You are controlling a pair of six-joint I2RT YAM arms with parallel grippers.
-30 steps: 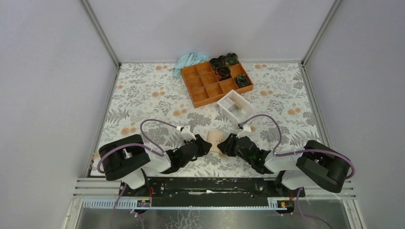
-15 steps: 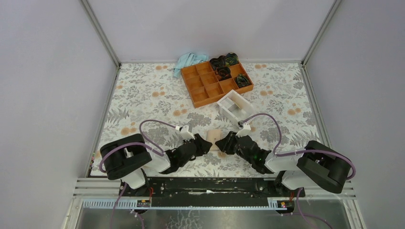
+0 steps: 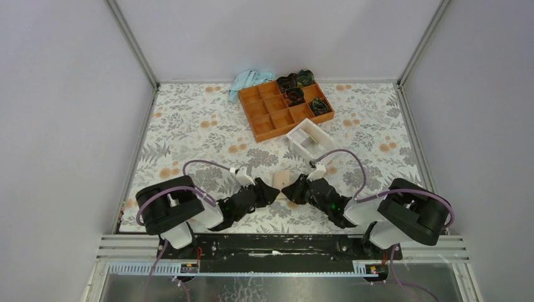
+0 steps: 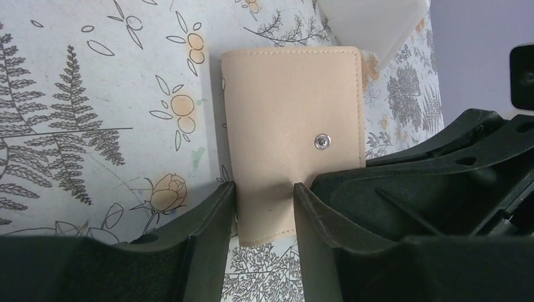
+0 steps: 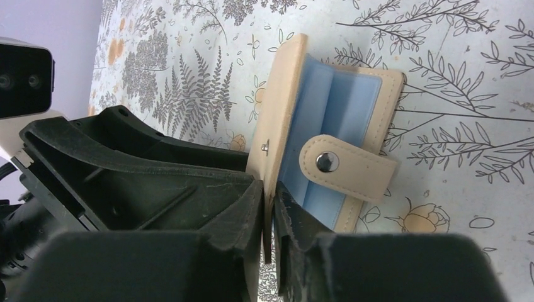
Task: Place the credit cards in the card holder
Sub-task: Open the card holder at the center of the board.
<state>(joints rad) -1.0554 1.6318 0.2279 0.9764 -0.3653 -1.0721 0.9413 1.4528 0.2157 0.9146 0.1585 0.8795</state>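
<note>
The tan card holder (image 3: 283, 178) lies between my two grippers at the near middle of the table. In the right wrist view its cover (image 5: 283, 107) stands up on edge. My right gripper (image 5: 269, 189) is shut on that cover's near edge. Light blue (image 5: 356, 104), the holder's own sleeves as far as I can tell, fills the lying half under the snap tab (image 5: 346, 167). In the left wrist view I face the cover's outer side (image 4: 289, 100) with its snap stud. My left gripper (image 4: 264, 189) is partly open, its fingertips against that side. In the top view the left gripper (image 3: 274, 190) and right gripper (image 3: 291, 189) almost touch.
An orange compartment tray (image 3: 272, 116) with dark items in its back cells stands at the far middle. A white open box (image 3: 308, 139) sits just in front of it; its corner shows in the left wrist view (image 4: 371, 22). A light blue cloth (image 3: 249, 80) lies at the back edge.
The right gripper has closed on the card holder's cover. The right arm has shifted left, and less of the card holder shows from above.
</note>
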